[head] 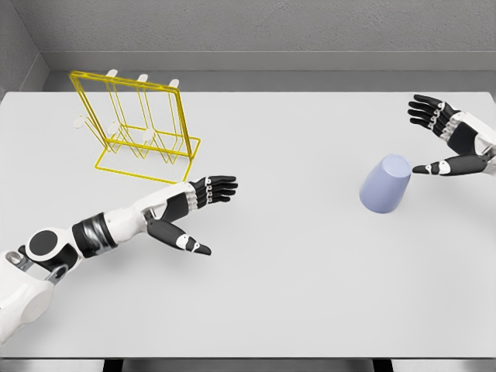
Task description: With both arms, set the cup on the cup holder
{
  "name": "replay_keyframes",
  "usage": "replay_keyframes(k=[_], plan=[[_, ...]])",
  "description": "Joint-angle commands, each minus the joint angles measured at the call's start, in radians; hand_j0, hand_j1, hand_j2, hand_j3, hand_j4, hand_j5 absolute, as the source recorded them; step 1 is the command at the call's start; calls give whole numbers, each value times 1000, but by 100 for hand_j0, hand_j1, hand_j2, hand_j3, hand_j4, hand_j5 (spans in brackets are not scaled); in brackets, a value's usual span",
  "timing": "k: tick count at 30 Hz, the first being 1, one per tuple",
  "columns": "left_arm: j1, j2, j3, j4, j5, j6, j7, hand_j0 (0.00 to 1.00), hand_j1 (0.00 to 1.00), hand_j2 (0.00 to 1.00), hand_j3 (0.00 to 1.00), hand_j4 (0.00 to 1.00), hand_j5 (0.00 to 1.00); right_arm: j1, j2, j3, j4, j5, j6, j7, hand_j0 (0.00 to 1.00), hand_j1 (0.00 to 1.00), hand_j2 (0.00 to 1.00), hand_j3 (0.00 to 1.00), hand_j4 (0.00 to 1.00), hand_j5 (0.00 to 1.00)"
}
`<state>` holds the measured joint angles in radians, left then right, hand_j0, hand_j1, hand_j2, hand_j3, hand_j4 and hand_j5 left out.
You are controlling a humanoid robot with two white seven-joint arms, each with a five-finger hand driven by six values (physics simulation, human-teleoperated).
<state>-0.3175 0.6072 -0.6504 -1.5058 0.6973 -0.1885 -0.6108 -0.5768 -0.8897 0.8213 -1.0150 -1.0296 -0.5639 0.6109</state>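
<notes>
Beside right robot hand [449, 139], cup [385, 184], fingers spread

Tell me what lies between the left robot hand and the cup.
Nothing: in the head view, only bare white table stretches between the left robot hand and the lavender cup.

— Where is everything, taking the cup [385, 184] as the mark?
— It stands upside down on the tabletop [294, 294]. The cup holder [139, 128] stands far left and behind. The left robot hand [198, 208] hovers well left; the right robot hand [449, 139] just right.
</notes>
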Motion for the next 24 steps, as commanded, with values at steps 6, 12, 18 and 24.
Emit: replay_keyframes(k=[6,12,18,24], plan=[[-2,0,0,3,4,0,0,100,100,100,100,100,100,0,-5,-5,-1,-4,-1,0,100,100,100,100,100,100],[-2,-1,0,3,4,0,0,100,100,100,100,100,100,29,-9,-4,0,-6,-47,0,100,100,100,100,100,100],[-2,-1,0,4,4,0,0,100,100,100,100,100,100,55,-12,-7,6,-9,-47,0,100,100,100,100,100,100],[-2,0,0,6,4,0,0,100,100,100,100,100,100,87,-5,-5,16,-9,-47,0,100,100,100,100,100,100]])
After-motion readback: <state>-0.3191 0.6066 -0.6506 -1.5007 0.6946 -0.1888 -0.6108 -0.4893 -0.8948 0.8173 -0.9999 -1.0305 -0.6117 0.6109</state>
